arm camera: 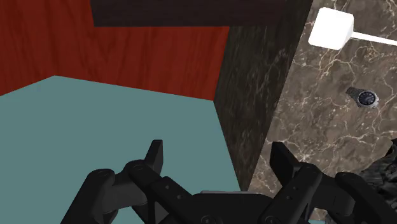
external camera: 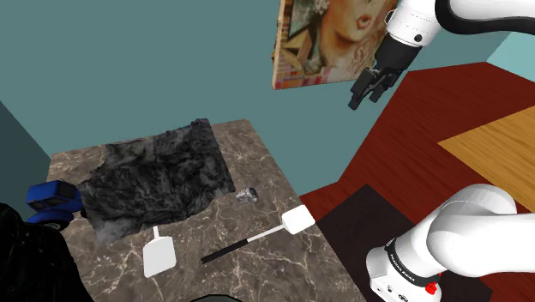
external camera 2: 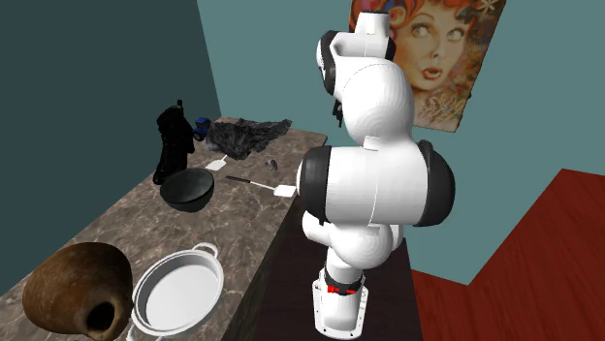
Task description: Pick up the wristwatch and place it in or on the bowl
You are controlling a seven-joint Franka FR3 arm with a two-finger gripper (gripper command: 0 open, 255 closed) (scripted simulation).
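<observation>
Claw (external camera: 364, 96) spread, empty, held high beyond the table's (external camera: 266, 270) edge. Wristwatch (external camera: 248, 195) lies on the table just beside the dark cloth (external camera: 159, 176); strap hard to make out. Black bowl (external camera 2: 187, 189) stands well apart.

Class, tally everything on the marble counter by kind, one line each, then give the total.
Spatulas: 2
Wristwatch: 1
Dark cloth: 1
Black bowl: 1
White pan: 1
Brown jar: 1
Blue object: 1
Black figure: 1
Total: 9
</observation>
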